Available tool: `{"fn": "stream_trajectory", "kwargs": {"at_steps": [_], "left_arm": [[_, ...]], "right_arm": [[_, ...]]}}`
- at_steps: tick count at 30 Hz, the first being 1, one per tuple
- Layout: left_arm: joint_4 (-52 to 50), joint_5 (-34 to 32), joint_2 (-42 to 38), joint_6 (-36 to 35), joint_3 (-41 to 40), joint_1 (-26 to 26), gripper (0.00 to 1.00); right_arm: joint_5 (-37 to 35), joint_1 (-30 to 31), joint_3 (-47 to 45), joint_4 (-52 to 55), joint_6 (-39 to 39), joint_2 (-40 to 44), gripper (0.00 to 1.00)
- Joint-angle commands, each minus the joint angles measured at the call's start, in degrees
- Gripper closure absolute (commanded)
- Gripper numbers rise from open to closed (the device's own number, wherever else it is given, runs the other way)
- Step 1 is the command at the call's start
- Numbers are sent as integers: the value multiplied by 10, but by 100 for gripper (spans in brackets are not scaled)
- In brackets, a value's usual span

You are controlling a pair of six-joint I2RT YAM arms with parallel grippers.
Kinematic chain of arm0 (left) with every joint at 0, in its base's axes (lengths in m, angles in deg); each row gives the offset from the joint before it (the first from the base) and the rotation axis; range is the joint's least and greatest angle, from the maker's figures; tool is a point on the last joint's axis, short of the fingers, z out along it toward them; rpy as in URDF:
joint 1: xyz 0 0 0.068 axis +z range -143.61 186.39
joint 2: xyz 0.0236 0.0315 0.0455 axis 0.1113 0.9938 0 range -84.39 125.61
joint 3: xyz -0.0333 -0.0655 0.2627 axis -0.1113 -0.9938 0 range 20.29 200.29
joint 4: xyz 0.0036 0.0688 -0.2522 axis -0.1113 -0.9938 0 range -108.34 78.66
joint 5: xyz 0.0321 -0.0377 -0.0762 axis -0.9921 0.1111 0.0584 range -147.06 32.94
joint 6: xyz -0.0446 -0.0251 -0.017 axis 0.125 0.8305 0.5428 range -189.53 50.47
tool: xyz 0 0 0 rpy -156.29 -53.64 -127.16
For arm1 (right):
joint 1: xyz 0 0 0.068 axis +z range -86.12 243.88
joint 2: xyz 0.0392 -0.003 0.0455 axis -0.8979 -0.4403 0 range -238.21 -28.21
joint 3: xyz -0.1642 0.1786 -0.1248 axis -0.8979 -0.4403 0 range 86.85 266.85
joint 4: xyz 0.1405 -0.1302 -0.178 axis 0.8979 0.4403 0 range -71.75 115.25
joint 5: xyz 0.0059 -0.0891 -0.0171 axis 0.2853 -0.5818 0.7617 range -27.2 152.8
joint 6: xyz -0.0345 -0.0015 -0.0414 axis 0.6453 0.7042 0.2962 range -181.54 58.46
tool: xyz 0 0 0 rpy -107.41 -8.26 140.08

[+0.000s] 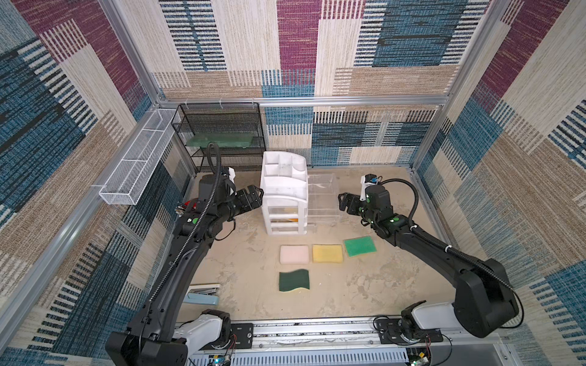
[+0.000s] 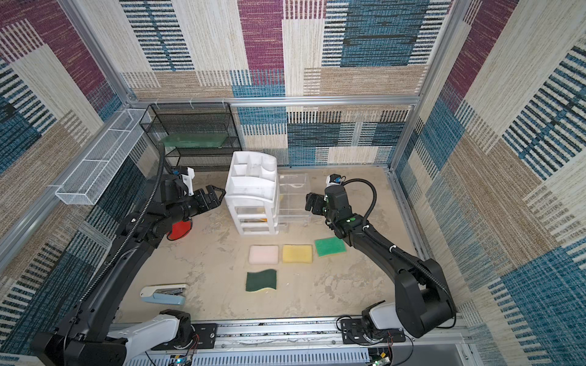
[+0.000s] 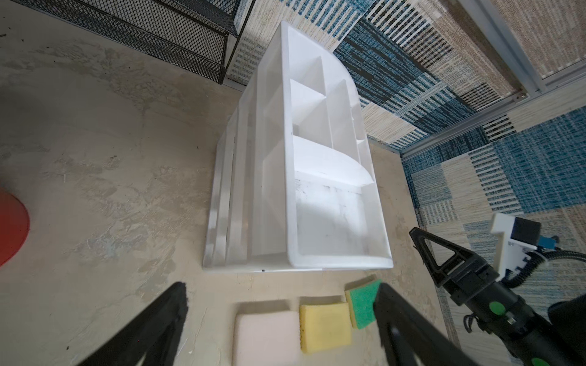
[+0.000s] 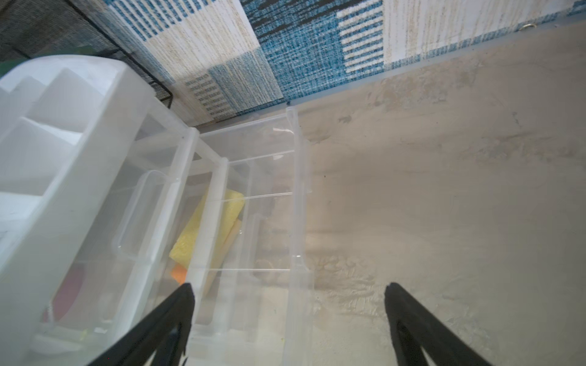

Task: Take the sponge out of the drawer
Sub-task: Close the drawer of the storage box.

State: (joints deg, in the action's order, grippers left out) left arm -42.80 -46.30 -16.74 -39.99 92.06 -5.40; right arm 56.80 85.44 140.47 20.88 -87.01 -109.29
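Observation:
The drawer chest point(image 1: 283, 190) is white with three clear-fronted drawers, one pulled out to the right, and stands mid-table. A yellow sponge point(image 1: 290, 209) shows in the open drawer; in the right wrist view this sponge point(image 4: 218, 218) appears through clear plastic. My left gripper point(image 1: 257, 194) is open with nothing in it, close beside the chest's left side. In the left wrist view the chest point(image 3: 317, 190) lies beyond the left gripper point(image 3: 282, 286). My right gripper point(image 1: 344, 202) is open with nothing in it, to the right of the open drawer. In its wrist view the right gripper point(image 4: 290, 286) spans bare table.
A clear drawer sticks out from the chest's right side. Pink point(image 1: 294, 254), yellow point(image 1: 327, 253), light green point(image 1: 360, 246) and dark green point(image 1: 294, 280) sponges lie in front. A stapler point(image 1: 203, 294) lies front left, a red disc point(image 2: 179, 229) under the left arm, a black mesh rack point(image 1: 222, 133) behind.

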Motion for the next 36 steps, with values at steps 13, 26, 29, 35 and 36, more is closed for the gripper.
{"fn": "stream_trajectory", "kwargs": {"at_steps": [13, 26, 29, 35, 36], "left_arm": [[63, 92, 112, -44, 33, 18, 10], [59, 137, 166, -44, 54, 35, 16], [61, 138, 168, -44, 51, 35, 16], [63, 152, 179, -40, 50, 35, 17], [63, 153, 180, -39, 50, 35, 17]], "right_arm": [[52, -89, 27, 21, 52, -81, 5], [59, -83, 97, 78, 81, -152, 5], [67, -83, 107, 83, 85, -169, 5], [83, -71, 122, 85, 92, -192, 5], [84, -67, 125, 85, 91, -194, 5]]}}
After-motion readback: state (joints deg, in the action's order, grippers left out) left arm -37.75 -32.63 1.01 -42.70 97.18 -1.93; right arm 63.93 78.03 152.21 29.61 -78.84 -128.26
